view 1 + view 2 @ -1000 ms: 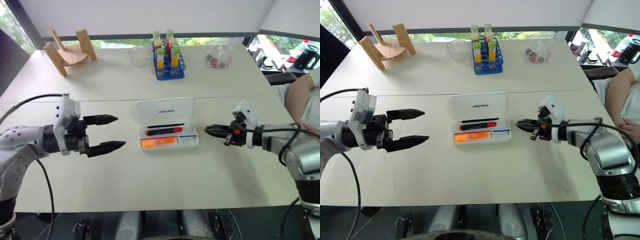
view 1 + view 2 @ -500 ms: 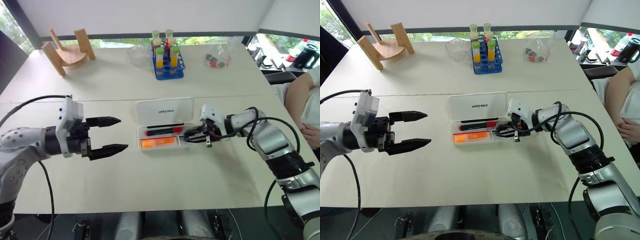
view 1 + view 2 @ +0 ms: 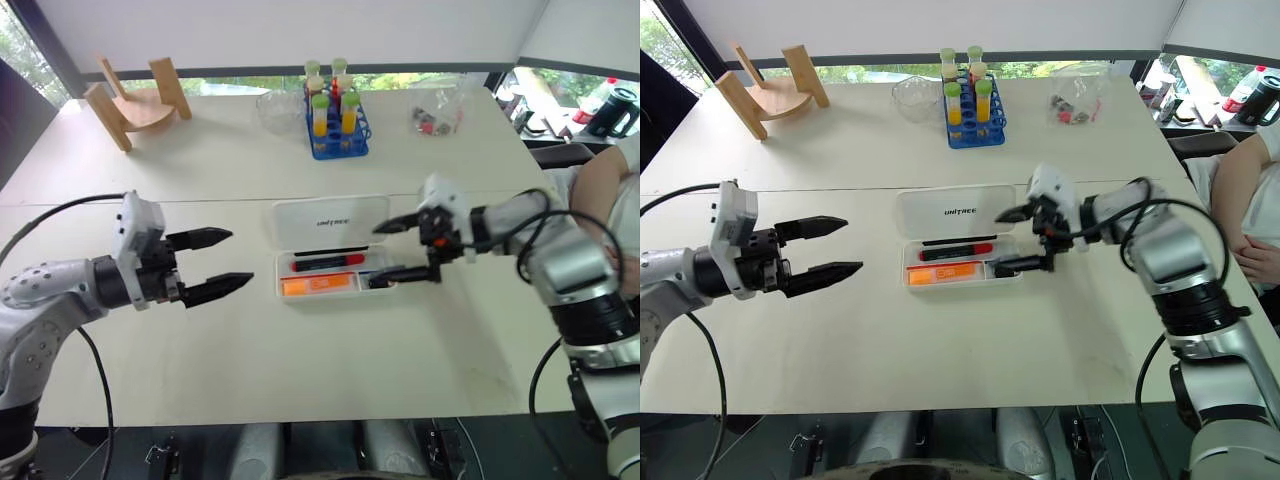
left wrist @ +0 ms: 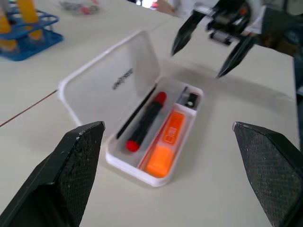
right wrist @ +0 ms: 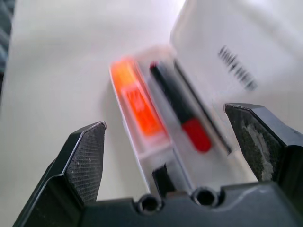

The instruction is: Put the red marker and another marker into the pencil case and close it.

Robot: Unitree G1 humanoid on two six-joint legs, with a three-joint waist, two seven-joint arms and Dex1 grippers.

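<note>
While the pencil case [image 3: 335, 248] lies open on the table [image 3: 200, 170] with the red marker [image 3: 328, 264] and orange marker [image 3: 318, 285] side by side in its tray, the right tool [image 3: 398, 249] hangs spread and empty at its right end, the left tool [image 3: 222, 263] likewise open, well apart.

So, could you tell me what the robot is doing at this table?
It is packing a white case, which lies open with the red marker and orange marker in its tray. The right claw hangs open at the case's right end, holding nothing. The left claw waits open, apart. The lid is not yet shut.
</note>
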